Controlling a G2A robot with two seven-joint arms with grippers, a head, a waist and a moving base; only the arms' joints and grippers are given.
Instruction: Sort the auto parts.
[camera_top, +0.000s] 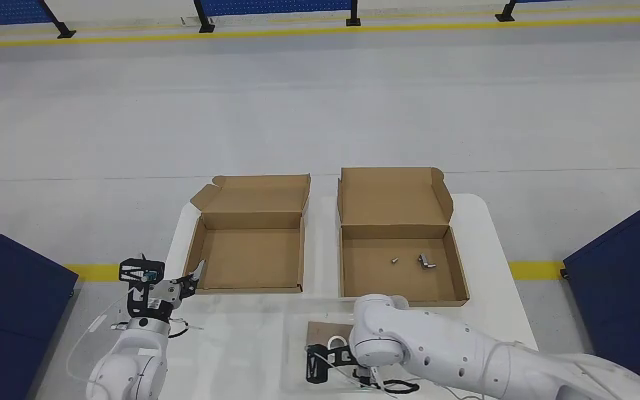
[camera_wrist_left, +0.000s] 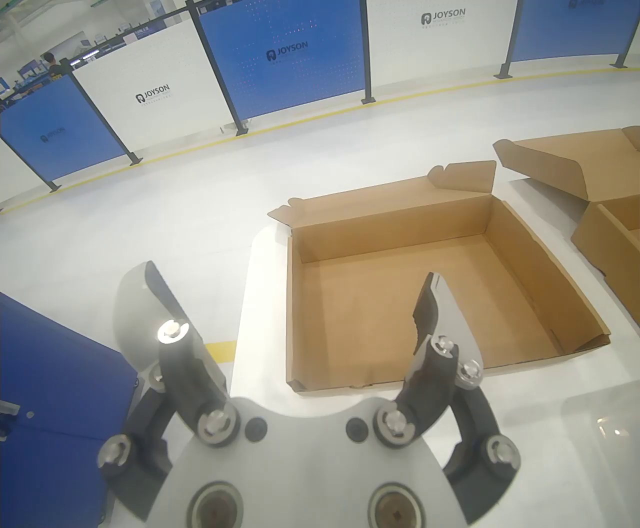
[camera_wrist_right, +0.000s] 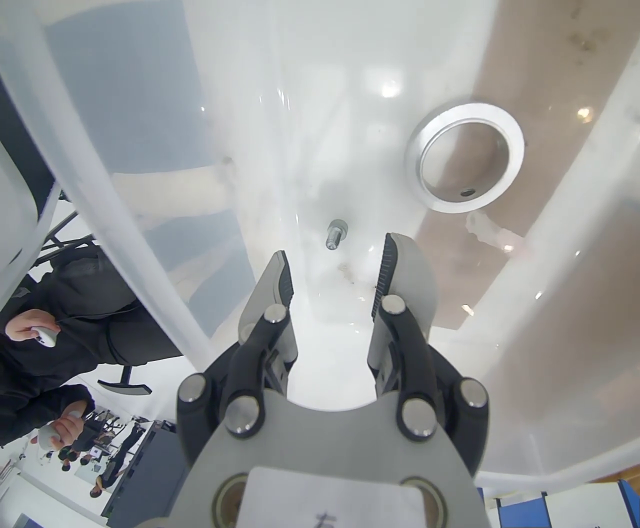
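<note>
- Seen from above, the right arm (camera_top: 440, 355) covers most of the clear bin (camera_wrist_right: 125, 225); its contents are unreadable there.
- The right box (camera_top: 455, 270) holds 2 small parts (camera_top: 428, 262), too small to identify.
- The left box (camera_wrist_left: 550, 280) sits beside it, apart, flaps up.
- The bin holds 1 metal ring (camera_wrist_right: 465, 155) and 1 bolt (camera_wrist_right: 336, 234), lying apart.
- The right gripper (camera_wrist_right: 336, 252) is down inside the bin, fingers released, with the bolt just ahead of the tips.
- The left gripper (camera_wrist_left: 290, 270) hovers at the left box's near outer corner, fingers spread, holding nothing.
</note>
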